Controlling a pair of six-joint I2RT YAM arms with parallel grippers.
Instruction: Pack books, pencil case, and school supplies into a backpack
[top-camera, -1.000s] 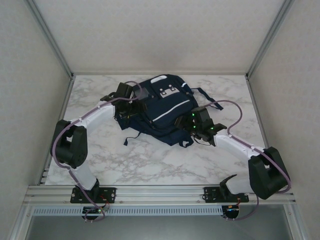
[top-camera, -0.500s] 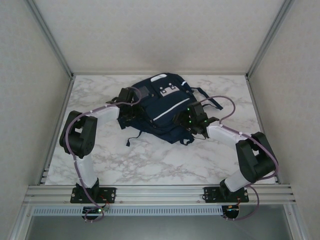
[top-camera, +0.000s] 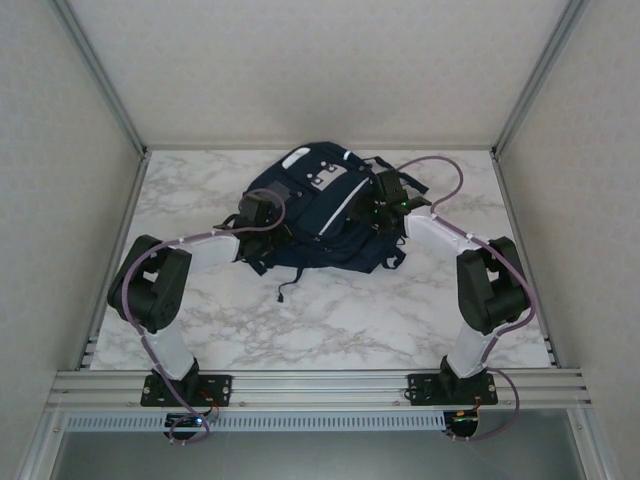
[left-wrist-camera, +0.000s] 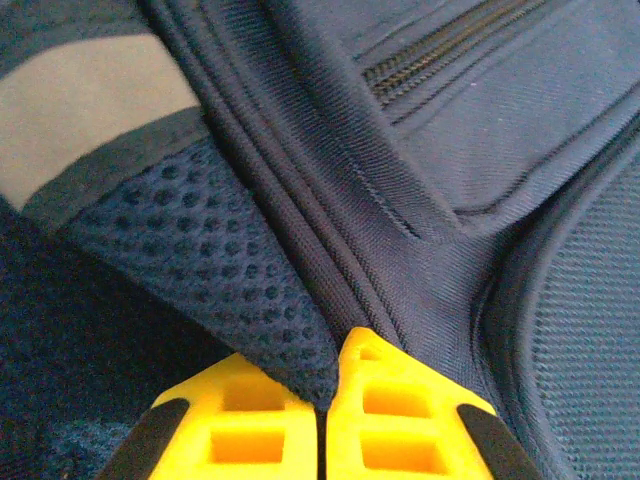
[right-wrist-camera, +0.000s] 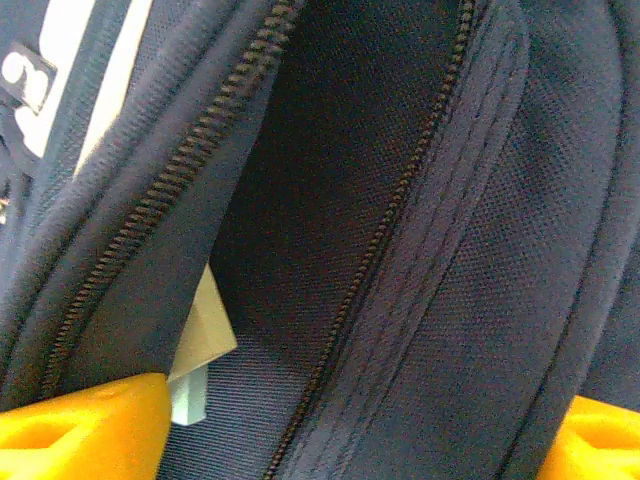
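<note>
The navy backpack (top-camera: 330, 235) lies at the back middle of the table, front patches facing up. My left gripper (top-camera: 268, 222) is at its left side; in the left wrist view its yellow fingers (left-wrist-camera: 400, 410) are shut on a mesh-edged fold of the backpack (left-wrist-camera: 300, 300). My right gripper (top-camera: 370, 208) is at the pack's upper right, open wide, its fingers (right-wrist-camera: 80, 430) on either side of the unzipped opening (right-wrist-camera: 310, 200). Inside, a pale tan flat corner (right-wrist-camera: 205, 335) and a pale green-white edge (right-wrist-camera: 188, 395) show; I cannot tell which items they are. The pencil case is hidden.
Marble tabletop (top-camera: 330, 320) lies bare in front of the pack. Walls and a metal frame (top-camera: 120, 110) close in the left, right and back. A dark strap (top-camera: 283, 290) trails from the pack's front edge towards me.
The left gripper has shut on the backpack's fabric. The backpack has shifted back and turned. The right gripper moved from the pack's near right corner up to its upper right.
</note>
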